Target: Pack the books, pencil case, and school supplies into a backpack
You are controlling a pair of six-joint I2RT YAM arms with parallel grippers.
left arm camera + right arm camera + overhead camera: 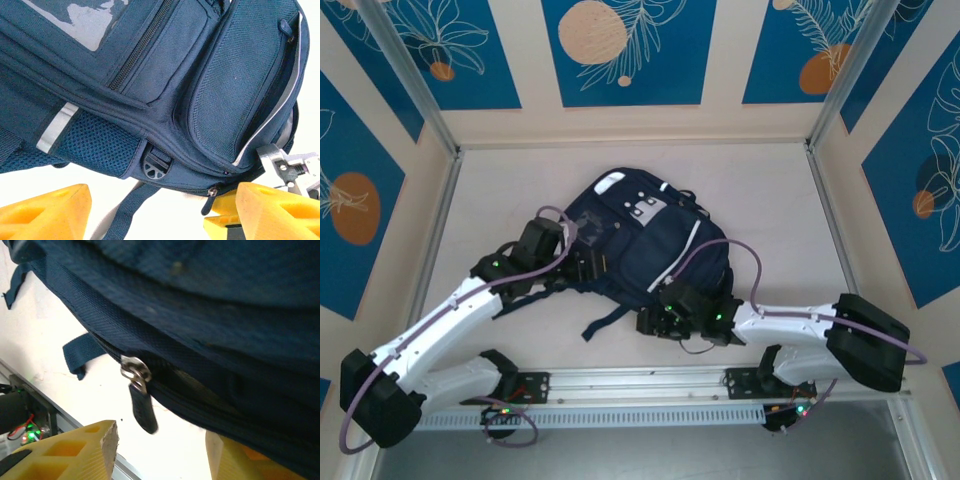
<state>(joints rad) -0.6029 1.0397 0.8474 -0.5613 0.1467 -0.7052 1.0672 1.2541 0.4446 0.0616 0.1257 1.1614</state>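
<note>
Near backpack (225,300) zipper (136,377), parted right pincer (161,440).

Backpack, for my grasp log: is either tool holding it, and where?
Nothing is held: left tool and right tool are open, zipper pull hanging free by the backpack.

Bright, even light from overhead fills the top view, and the backpack (650,250) throws only a faint, soft shadow on the pale table (770,200). In the left wrist view the table burns out to white at 6 o'clock. The right wrist view is dimmer: the fabric toward 12 o'clock is blurred and the zipper pull (141,410) is slightly smeared.
</note>
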